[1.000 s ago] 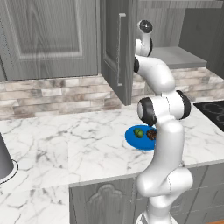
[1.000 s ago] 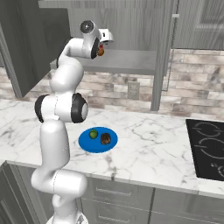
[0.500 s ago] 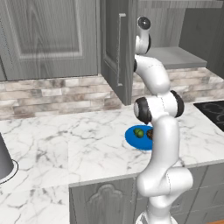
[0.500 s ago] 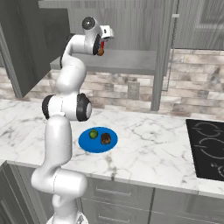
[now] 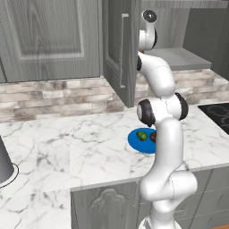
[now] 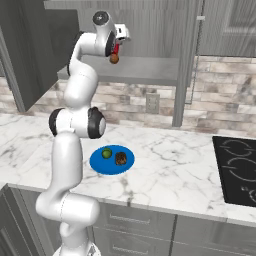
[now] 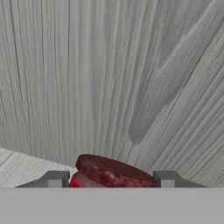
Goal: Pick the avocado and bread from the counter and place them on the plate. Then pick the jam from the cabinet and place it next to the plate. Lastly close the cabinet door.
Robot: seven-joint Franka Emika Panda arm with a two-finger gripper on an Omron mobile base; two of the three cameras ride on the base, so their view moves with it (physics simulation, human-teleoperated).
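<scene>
My gripper (image 7: 111, 180) is raised into the open cabinet (image 6: 150, 30), and its fingers (image 7: 56, 179) press both sides of the jam (image 7: 113, 172), a red jar with a dark red lid. From the right base view the gripper (image 6: 119, 44) holds the jam (image 6: 116, 49) just above the shelf (image 6: 150, 70), beside an orange-brown ball (image 6: 114, 59). On the counter (image 6: 165, 165), the blue plate (image 6: 102, 165) carries the green avocado (image 6: 106, 153) and the dark brown bread (image 6: 120, 159). The cabinet door (image 5: 117, 49) stands open.
A black stovetop (image 6: 237, 167) lies at the counter's right end. A grey cylinder (image 5: 4, 161) stands at the far left of the counter (image 5: 67, 143). My arm hides part of the plate (image 5: 136, 142) in the left base view. A second open door (image 6: 187, 60) hangs right of the shelf.
The jaws have closed in from wide open until they touch the jam. The arm has straightened slightly toward the cabinet; plate, avocado and bread are unmoved.
</scene>
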